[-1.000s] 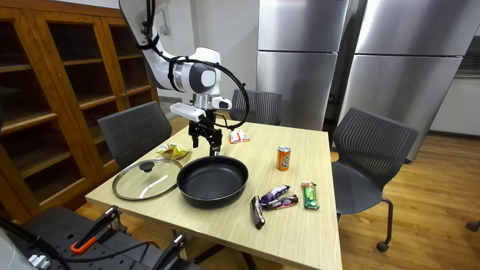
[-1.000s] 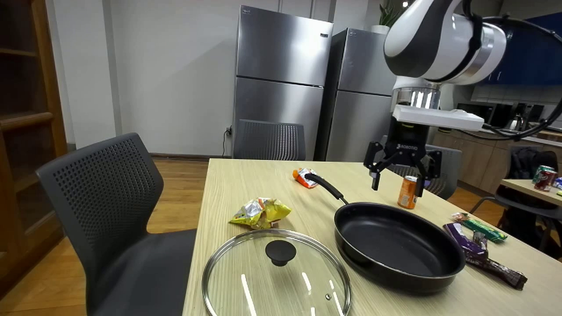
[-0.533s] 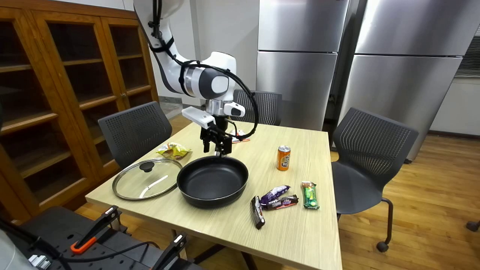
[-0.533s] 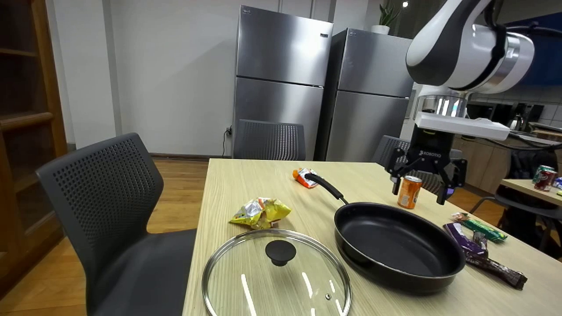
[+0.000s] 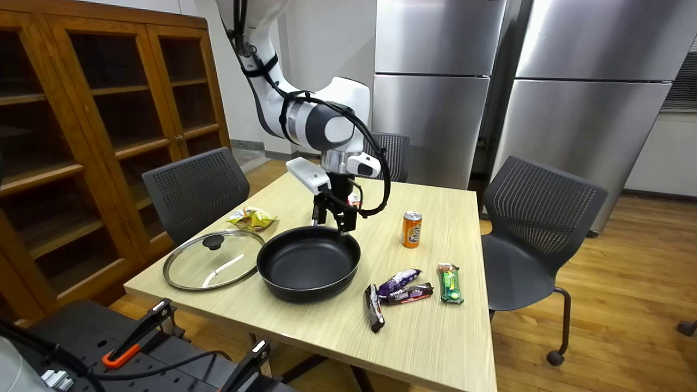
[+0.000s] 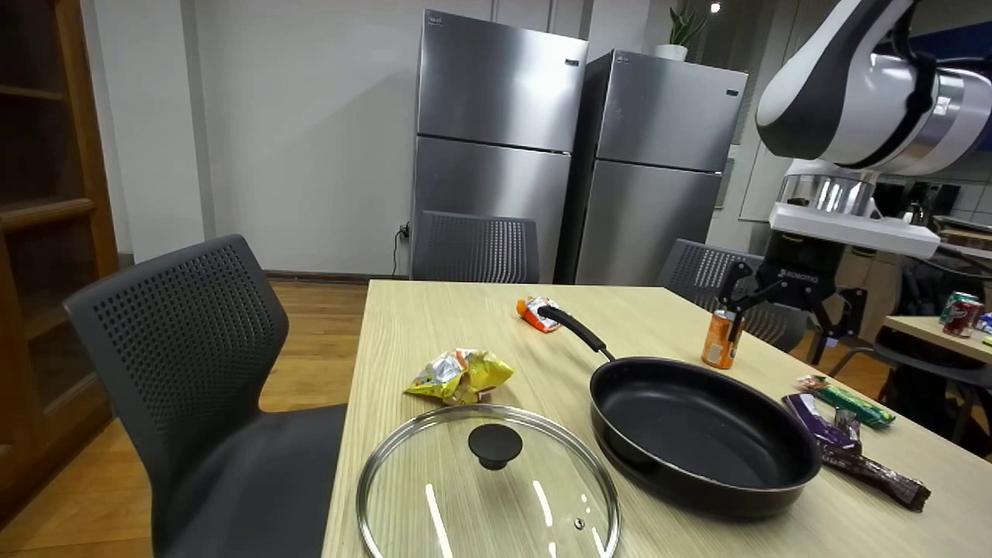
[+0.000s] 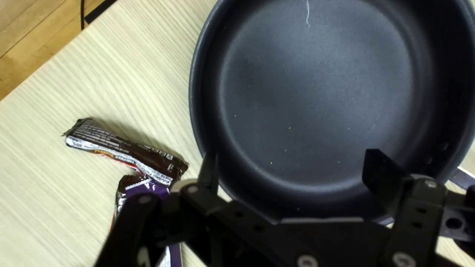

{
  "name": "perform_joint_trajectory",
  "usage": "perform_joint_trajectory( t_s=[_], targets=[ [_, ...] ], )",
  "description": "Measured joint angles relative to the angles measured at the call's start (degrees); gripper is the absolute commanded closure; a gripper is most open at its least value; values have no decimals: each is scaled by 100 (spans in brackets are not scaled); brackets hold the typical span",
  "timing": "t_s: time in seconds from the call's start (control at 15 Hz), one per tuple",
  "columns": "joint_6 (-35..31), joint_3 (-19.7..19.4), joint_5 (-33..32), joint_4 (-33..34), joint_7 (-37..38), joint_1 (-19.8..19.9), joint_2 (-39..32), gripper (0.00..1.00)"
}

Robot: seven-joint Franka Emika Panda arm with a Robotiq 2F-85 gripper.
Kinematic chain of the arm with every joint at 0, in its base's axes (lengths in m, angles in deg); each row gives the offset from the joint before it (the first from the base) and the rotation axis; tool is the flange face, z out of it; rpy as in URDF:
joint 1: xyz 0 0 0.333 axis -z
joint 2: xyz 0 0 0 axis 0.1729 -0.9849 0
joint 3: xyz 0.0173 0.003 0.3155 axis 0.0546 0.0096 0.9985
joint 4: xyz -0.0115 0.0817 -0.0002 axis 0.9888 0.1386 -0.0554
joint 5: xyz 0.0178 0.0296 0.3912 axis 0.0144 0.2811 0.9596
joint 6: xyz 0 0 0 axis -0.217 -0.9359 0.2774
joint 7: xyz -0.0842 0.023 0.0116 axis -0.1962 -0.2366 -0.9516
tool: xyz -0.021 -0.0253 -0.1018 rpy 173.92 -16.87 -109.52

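Operator: How does the gripper [image 6: 776,346] stand?

Spotter: Your jaws are spread wide, and you have hold of nothing.

Operator: And where is the frying pan [image 6: 701,434] from there?

Spotter: It rests on the tabletop [image 5: 430,343], below your gripper, and no contact shows. In the wrist view most of it spreads ahead of your fingers [image 7: 382,174], toward the top; the one at that view's left overlaps the rim, the other overlaps the inside.

Operator: Which way does its long axis run?

Spotter: Along the handle [image 6: 577,329], which slants across your finger line rather than following it. You can see it leave the rim beyond the finger at the wrist view's right, so it falls outside your gap.

Operator: And on the opposite side?

Spotter: You have a dark-wrapped bar [image 7: 126,149] and a purple wrapper [image 5: 399,282] on the tabletop beside the pan; your gripper hides part of the purple one.
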Motion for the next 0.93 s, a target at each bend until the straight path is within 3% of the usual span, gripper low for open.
perform_joint_trajectory(
  t_s=[0.47, 0.93],
  targets=[
    [-277, -379, 4, 68, 96, 12, -107, 0],
    [-277, -414, 4, 150, 141, 21, -201, 0]
  ],
)
